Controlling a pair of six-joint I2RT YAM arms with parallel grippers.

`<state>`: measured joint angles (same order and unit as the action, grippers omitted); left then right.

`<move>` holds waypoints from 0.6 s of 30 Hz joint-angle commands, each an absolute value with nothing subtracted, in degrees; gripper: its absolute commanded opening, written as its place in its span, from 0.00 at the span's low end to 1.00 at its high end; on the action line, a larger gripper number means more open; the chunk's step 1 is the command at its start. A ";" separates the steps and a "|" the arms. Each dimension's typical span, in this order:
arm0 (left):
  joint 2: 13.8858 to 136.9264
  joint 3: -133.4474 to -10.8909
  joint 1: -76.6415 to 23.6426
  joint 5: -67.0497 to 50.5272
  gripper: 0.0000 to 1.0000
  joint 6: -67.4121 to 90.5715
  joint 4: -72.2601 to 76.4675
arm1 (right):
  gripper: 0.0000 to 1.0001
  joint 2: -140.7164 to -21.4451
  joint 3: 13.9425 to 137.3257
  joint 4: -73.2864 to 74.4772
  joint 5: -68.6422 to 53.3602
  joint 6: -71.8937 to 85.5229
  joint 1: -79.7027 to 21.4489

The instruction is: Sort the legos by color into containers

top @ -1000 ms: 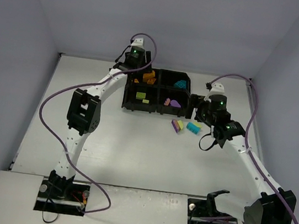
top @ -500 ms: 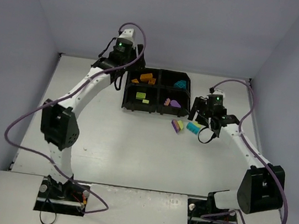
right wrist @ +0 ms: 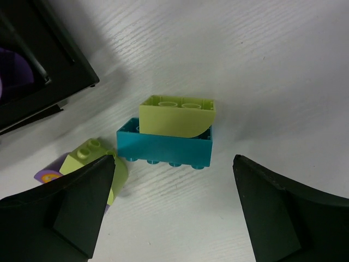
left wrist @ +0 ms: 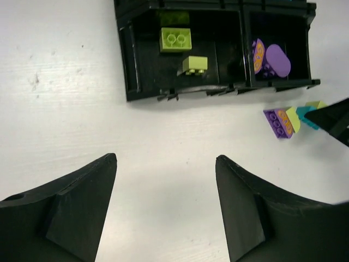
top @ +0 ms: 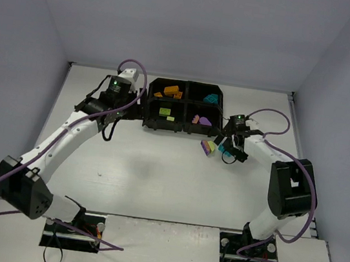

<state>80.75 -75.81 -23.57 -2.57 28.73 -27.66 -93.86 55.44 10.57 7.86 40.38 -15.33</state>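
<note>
The black four-compartment tray (top: 147,104) holds orange legos (top: 169,92) far left, teal ones (top: 211,99) far right, yellow-green ones (top: 164,112) near left and purple ones (top: 203,119) near right. Loose on the table lie a teal brick (right wrist: 163,146) with a yellow-green curved brick (right wrist: 177,116) on it, and a yellow-green piece (right wrist: 92,158) on a purple one (right wrist: 46,176). My right gripper (right wrist: 173,164) is open and empty, low over the table just short of the teal brick (top: 226,150). My left gripper (left wrist: 164,158) is open and empty, high over the table left of the tray (left wrist: 131,65).
The tray's corner (right wrist: 38,65) stands just behind the loose bricks. The right gripper's finger (left wrist: 332,117) shows beside the loose bricks (left wrist: 278,123) in the left wrist view. Purple cables hang off both arms. Walls enclose the table on three sides.
My left gripper has swung from over the tray's far-left compartment to the left and nearer. My right gripper has moved down to the loose bricks.
</note>
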 commanded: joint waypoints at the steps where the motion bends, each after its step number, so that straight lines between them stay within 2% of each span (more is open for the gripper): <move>1: 74.01 -74.55 -23.73 -2.02 0.67 28.65 -28.03 | 0.86 -94.74 58.97 10.63 13.88 46.84 -16.08; 7: 69.79 -71.46 -23.73 -1.32 0.67 28.48 -29.71 | 0.84 -97.99 61.43 10.55 15.20 47.46 -16.26; 18: 69.52 -71.54 -23.73 -1.32 0.67 27.77 -30.59 | 0.79 -101.78 61.97 10.02 15.47 46.32 -16.52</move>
<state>70.11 -69.69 -23.57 -1.91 28.64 -31.57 -102.10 60.45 10.50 12.64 45.63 -15.94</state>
